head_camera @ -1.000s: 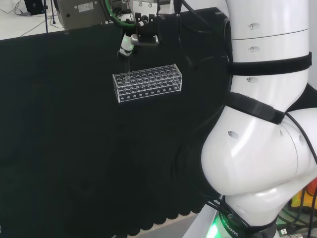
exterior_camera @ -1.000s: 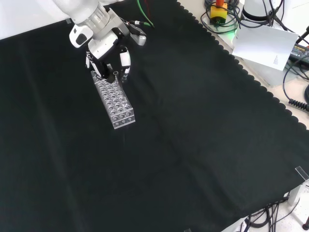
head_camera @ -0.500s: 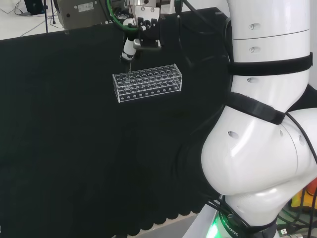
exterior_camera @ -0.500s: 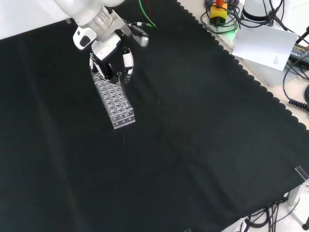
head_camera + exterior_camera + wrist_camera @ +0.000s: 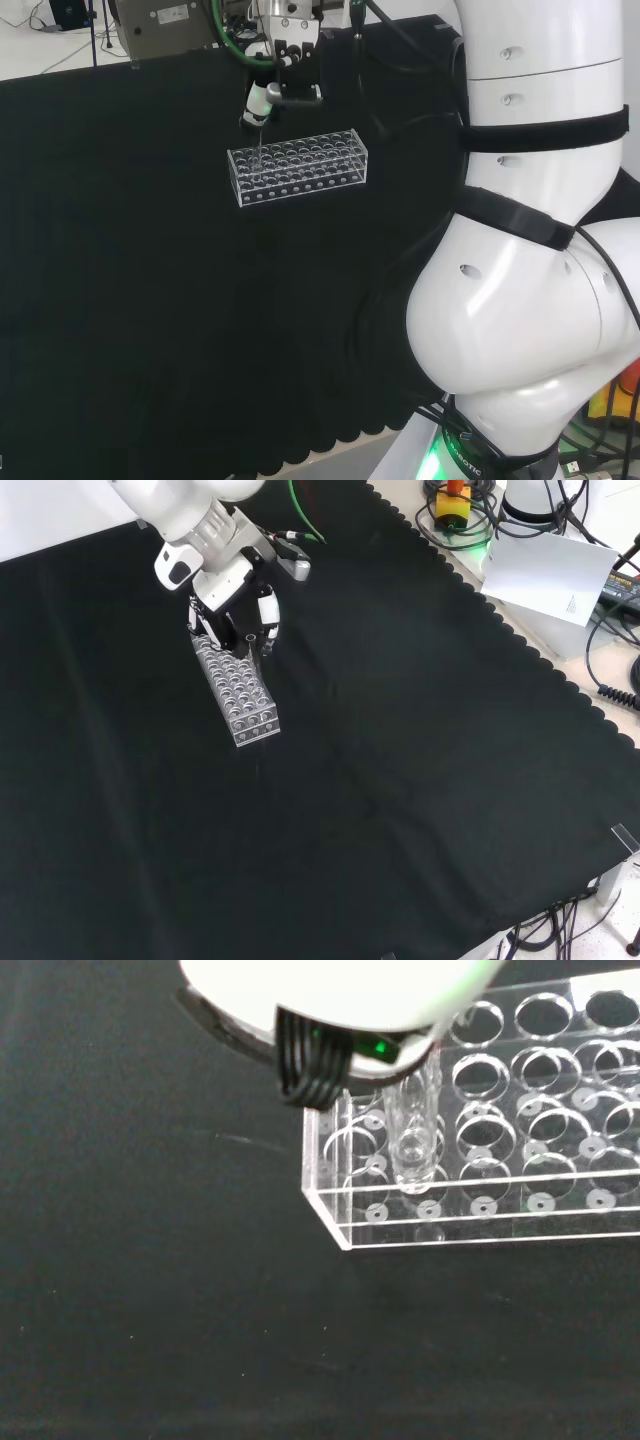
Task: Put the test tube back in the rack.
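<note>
Hand (image 5: 232,615) pinches test tube (image 5: 413,1130), its tip already in an end hole of rack (image 5: 298,167); insertion step. Next: lower fully, then release.

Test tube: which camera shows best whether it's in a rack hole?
Wrist view: the test tube stands large in an end hole of the rack. Head view shows a faint sliver; in the front view it shows only small and faint between the fingers.

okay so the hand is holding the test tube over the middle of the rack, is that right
Not quite. The hand holds the test tube at one end of the rack, not the middle. The front view shows the hand over the rack's far end, and the wrist view shows the tube entering holes near the end wall.
</note>
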`<state>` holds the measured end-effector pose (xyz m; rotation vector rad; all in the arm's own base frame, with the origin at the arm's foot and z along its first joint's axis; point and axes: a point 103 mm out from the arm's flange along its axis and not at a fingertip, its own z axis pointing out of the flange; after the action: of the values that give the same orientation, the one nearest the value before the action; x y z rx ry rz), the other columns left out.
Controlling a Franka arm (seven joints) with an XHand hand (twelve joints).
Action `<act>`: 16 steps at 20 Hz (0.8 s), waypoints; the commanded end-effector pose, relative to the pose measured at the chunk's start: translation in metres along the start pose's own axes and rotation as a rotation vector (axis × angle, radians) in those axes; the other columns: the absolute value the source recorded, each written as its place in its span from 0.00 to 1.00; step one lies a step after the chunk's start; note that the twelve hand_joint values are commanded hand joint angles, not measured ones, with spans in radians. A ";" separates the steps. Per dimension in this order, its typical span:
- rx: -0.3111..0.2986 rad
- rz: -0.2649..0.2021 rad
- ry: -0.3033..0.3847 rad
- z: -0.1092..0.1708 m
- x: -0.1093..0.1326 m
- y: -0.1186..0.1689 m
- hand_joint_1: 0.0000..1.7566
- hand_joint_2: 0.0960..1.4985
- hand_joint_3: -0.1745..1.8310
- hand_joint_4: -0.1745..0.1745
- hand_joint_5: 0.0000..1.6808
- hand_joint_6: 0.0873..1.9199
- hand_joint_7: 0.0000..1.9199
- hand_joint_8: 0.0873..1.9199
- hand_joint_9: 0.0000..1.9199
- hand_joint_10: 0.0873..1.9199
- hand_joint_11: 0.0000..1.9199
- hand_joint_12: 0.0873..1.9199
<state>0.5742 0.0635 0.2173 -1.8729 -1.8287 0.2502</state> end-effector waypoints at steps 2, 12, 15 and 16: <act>0.004 -0.013 -0.002 0.002 0.006 0.003 0.82 0.37 0.40 0.00 0.80 0.21 0.75 0.29 0.77 0.00 0.37 0.65; 0.018 -0.016 -0.013 0.004 0.009 0.007 0.82 0.37 0.40 0.00 0.80 0.21 0.75 0.29 0.77 0.00 0.37 0.65; 0.022 -0.014 -0.014 0.007 0.009 0.007 0.82 0.37 0.40 0.00 0.80 0.21 0.75 0.29 0.77 0.00 0.37 0.65; 0.024 -0.013 -0.012 0.009 0.009 0.008 0.82 0.37 0.40 0.00 0.80 0.21 0.75 0.29 0.77 0.00 0.37 0.65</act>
<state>0.5790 0.0737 0.2118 -1.8474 -1.8411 0.2747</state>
